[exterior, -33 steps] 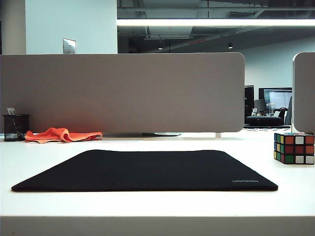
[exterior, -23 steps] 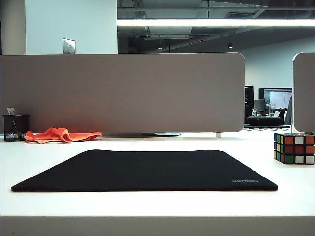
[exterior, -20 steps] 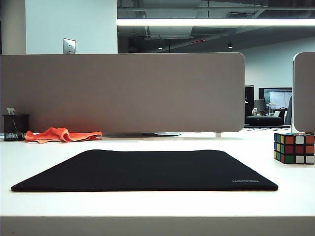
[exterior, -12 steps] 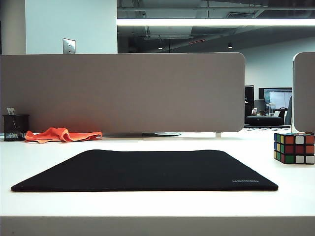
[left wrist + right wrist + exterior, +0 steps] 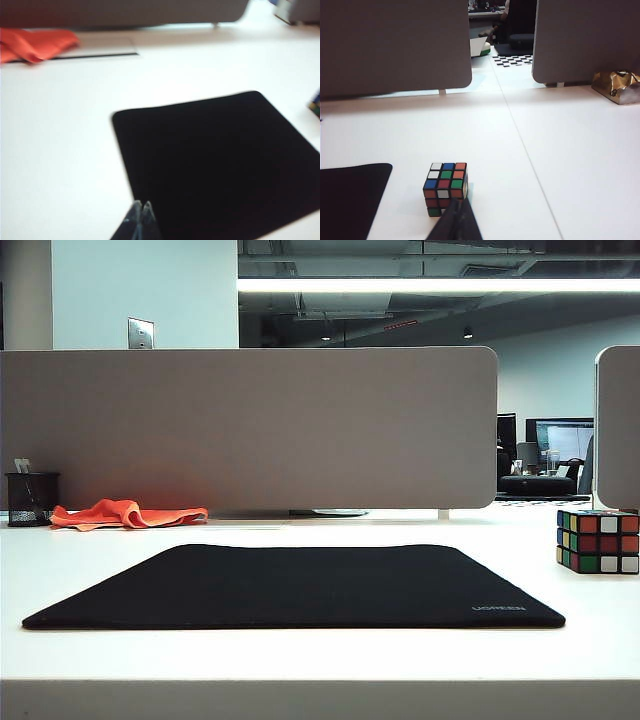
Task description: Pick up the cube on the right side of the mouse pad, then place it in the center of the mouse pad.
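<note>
You saw the flat black fabric pad (image 5: 300, 585) mid-frame and the glossy stickered cube (image 5: 597, 541) at the exterior view's right edge, off the pad. The left gripper (image 5: 140, 209) hung above the pad, the right gripper (image 5: 458, 206) near the cube, both pinched together

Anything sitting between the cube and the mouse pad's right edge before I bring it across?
Nothing. In the right wrist view only bare white table separates the cube from the mouse pad; the shut right gripper hangs close before the cube.
</note>
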You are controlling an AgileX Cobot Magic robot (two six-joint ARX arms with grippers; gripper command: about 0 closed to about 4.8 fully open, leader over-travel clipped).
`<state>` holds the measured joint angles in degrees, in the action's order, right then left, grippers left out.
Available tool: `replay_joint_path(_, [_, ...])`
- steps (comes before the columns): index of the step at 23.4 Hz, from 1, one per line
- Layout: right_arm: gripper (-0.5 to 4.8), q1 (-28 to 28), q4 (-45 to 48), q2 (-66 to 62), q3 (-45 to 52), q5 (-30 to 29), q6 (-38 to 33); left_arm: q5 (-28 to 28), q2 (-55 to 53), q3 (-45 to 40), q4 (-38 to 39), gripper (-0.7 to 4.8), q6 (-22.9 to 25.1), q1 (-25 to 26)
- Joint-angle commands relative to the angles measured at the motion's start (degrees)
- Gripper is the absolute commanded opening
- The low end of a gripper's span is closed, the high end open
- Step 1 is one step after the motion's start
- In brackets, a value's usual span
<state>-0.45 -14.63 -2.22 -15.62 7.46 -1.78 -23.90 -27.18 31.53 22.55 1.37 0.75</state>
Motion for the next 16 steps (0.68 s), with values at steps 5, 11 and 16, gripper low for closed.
replay_joint_path(5, [-0.03, 0.11, -5.38, -15.39, -18.23, -1.07, -2.71, -0.26, -4.46, 0.94, -5.88, 0.20, -2.54, -3.39])
replay_joint_path(11, [-0.01, 0.24, -3.87, -26.29, -26.82, -7.48, -2.69, -2.51, -6.80, 3.96, -3.08, 1.61, -4.57, -3.80])
replay_joint_path(16, [2.01, 0.24, -0.48, -32.02, -29.51, -12.11, -2.75, -2.82, -6.88, 6.69, -3.17, 1.61, -4.39, -4.22])
